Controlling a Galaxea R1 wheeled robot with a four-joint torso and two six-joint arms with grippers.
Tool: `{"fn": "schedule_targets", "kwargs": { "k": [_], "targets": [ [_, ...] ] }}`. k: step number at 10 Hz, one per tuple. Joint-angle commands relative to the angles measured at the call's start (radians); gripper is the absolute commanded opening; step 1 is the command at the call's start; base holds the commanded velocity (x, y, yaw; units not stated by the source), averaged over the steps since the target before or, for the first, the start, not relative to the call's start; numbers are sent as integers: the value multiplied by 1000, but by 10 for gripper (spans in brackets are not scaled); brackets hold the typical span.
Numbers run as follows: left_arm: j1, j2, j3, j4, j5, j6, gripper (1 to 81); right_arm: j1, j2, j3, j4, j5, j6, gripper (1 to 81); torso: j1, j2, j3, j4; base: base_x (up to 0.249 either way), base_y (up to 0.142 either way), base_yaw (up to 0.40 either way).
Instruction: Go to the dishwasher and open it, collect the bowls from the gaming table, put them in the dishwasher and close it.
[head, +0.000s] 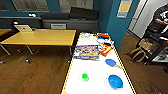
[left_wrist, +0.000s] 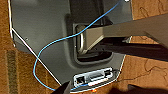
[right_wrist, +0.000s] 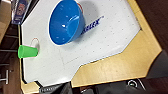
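On the white top of the gaming table (head: 97, 75), which runs from the near edge of the head view toward 12 o'clock, we see two bowls. The bright blue bowl (head: 115, 81) sits nearest us at about 5 o'clock; the second bowl (head: 110, 62) lies beyond it toward 12 o'clock, well apart. A green cup (head: 85, 76) stands at 9 o'clock of the near bowl. Farther along lie colourful boxes (head: 86, 52) and an orange packet (head: 105, 49). A wooden bench (head: 40, 37) carrying a laptop (head: 23, 28) stands at 10 o'clock, and a person (head: 160, 20) at 2 o'clock.

In the right wrist view we see the bright blue bowl (right_wrist: 65, 22) and the green cup (right_wrist: 27, 51) on the perforated white surface (right_wrist: 100, 42). We cannot tell the state of either end effector.

In the left wrist view a blue cable (left_wrist: 50, 45) crosses the robot's grey base (left_wrist: 37, 25) above the wood floor (left_wrist: 22, 72).
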Motion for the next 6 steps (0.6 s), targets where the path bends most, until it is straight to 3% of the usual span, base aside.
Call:
{"fn": "schedule_targets", "kwargs": {
  "k": [1, 2, 5, 6],
  "targets": [
    [-2, -4, 6, -2, 65, 0, 811, 126, 27, 61, 26, -62, 43, 811, 0, 0, 0, 0, 0, 0, 0],
    [-2, -4, 8, 0, 65, 0, 811, 152, 27, 46, 26, -63, 94, 811, 0, 0, 0, 0, 0, 0, 0],
    [-4, 1, 6, 0, 65, 0, 811, 169, 81, -18, 26, -66, 114, 811, 0, 0, 0, 0, 0, 0, 0],
    [-4, 1, 6, 0, 65, 0, 811, 178, 105, -69, 24, -74, 146, 811, 0, 0, 0, 0, 0, 0, 0]
  ]
}}
